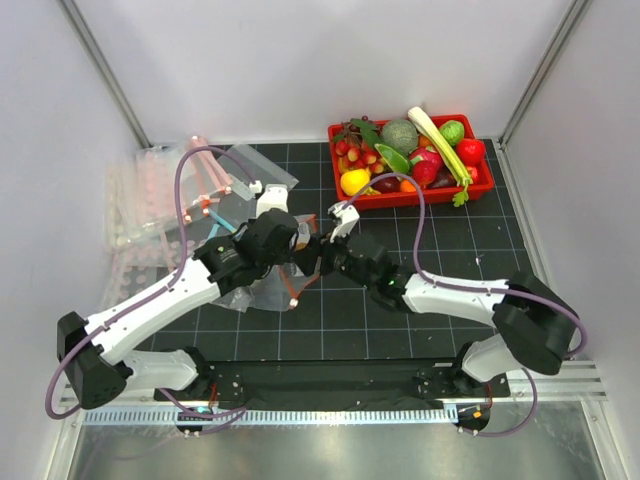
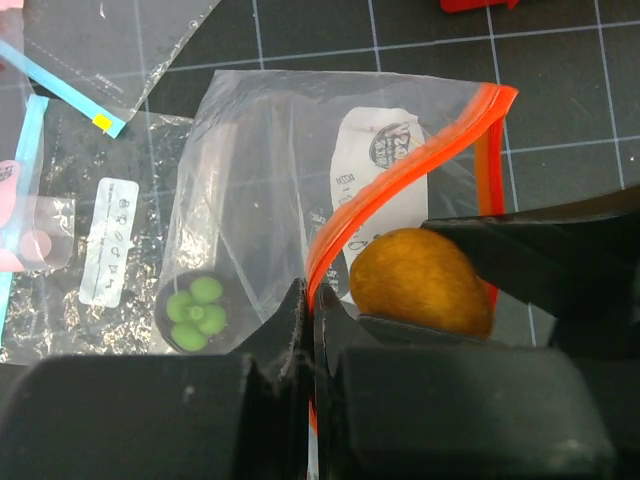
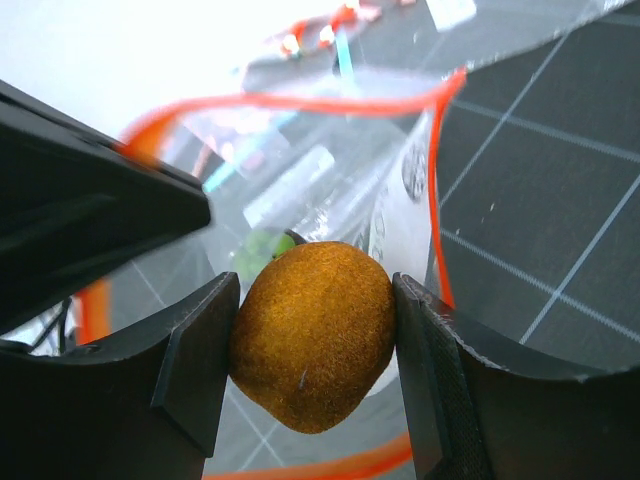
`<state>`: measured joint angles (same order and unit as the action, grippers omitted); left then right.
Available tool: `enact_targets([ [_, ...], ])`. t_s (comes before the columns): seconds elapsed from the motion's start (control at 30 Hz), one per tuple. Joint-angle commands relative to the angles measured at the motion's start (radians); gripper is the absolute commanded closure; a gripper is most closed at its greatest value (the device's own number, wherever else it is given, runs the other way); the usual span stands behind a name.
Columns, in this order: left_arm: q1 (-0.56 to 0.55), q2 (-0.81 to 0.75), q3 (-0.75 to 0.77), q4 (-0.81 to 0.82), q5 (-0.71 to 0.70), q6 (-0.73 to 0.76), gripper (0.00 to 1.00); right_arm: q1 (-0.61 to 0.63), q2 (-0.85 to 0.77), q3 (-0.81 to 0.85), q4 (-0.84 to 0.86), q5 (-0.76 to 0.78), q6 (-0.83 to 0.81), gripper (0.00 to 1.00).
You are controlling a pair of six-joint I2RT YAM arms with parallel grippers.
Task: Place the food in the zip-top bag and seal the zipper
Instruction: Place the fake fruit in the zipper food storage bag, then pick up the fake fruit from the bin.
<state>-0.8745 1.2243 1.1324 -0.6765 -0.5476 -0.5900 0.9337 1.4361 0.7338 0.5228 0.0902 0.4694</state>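
Right wrist view: a fuzzy, egg-shaped dark-orange piece is clamped between the right gripper, at the mouth of the clear, floppy zip-top bag near the bench's middle. The left gripper pinches tight on its thin red-orange zipper.

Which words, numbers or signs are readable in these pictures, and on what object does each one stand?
Nothing can be read with certainty.
White label on the zip-top bag: a round emblem and printed lines, too blurred.
White sticker on the crinkled clear bag beside it: small marks, too small.
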Motion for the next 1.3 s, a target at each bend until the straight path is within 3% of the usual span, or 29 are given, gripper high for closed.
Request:
enact_targets([
  [0.0, 0.002, -0.043, -0.006, 0.045, -0.005, 0.010, 0.99, 0.025, 0.021, 0.062, 0.066, 0.048, -0.005, 0.18],
  [0.03, 0.002, -0.049, -0.010, 0.045, -0.024, 0.007, 0.98, 0.031, 0.020, 0.062, 0.057, 0.069, -0.005, 0.07],
  [0.13, 0.003, -0.054, -0.010, 0.028, -0.058, -0.001, 0.98, 0.047, 0.000, 0.058, 0.042, 0.103, -0.015, 0.01],
  [0.4, 0.002, -0.065, -0.006, -0.005, -0.129, -0.025, 0.98, 0.048, -0.106, 0.035, -0.020, 0.184, -0.046, 0.05],
  [0.57, 0.003, -0.077, -0.013, -0.009, -0.150, -0.033, 0.98, 0.027, -0.203, 0.041, -0.127, 0.342, -0.055, 0.10],
  [0.8, 0.003, -0.066, -0.011, -0.009, -0.155, -0.033, 0.98, -0.185, -0.266, 0.055, -0.253, 0.294, 0.033, 0.14],
  [1.0, 0.003, -0.071, -0.016, -0.011, -0.166, -0.033, 0.98, -0.344, -0.149, 0.162, -0.300, 0.298, -0.017, 0.15],
  [1.03, 0.003, -0.069, -0.016, -0.009, -0.164, -0.033, 0.98, -0.354, -0.090, 0.182, -0.308, 0.299, -0.041, 0.13],
  [1.1, 0.003, -0.063, -0.011, -0.009, -0.160, -0.031, 0.98, -0.375, -0.030, 0.249, -0.328, 0.260, -0.061, 0.00],
  [1.27, 0.002, -0.059, -0.010, -0.009, -0.153, -0.028, 0.98, -0.378, 0.147, 0.422, -0.377, 0.263, -0.078, 0.00],
])
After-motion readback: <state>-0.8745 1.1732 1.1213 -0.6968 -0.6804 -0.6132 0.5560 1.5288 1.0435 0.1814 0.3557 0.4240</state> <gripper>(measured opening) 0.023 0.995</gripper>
